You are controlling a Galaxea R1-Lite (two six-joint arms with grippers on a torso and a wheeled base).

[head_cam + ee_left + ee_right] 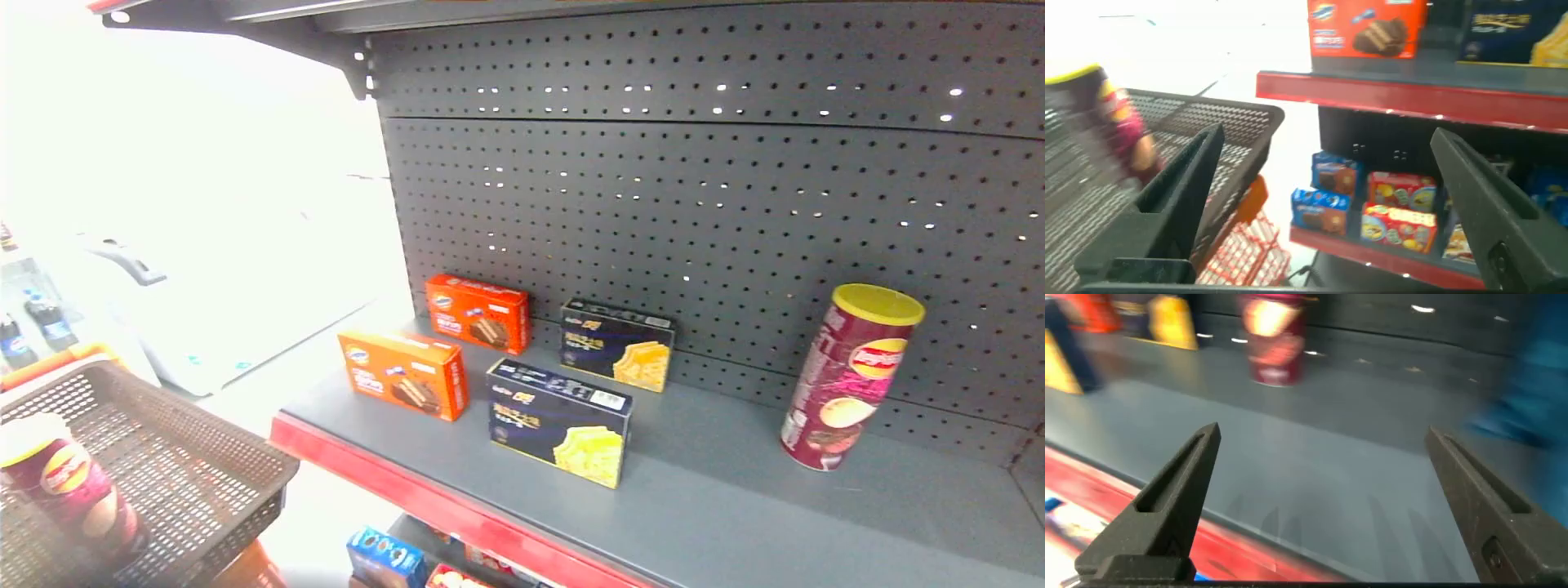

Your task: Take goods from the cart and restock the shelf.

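A maroon chip can with a yellow lid (pixel 849 377) stands slightly tilted on the grey shelf (pixel 718 490) at the right; in the right wrist view it (pixel 1276 339) is far ahead of my open right gripper (pixel 1323 498), which hovers over the shelf's front part. A second chip can (pixel 65 490) stands in the dark mesh cart basket (pixel 180 465) at lower left. My left gripper (pixel 1327 204) is open beside the basket (pixel 1237 139), with that can (pixel 1102 122) off to one side.
Two orange biscuit boxes (pixel 406 373) (pixel 478 312) and two dark boxes (pixel 559 420) (pixel 616 343) stand on the shelf's left half. A red lip (pixel 424 498) edges the shelf. The lower shelf holds blue and red packs (pixel 1368 208). Bare shelf lies between the boxes and the can.
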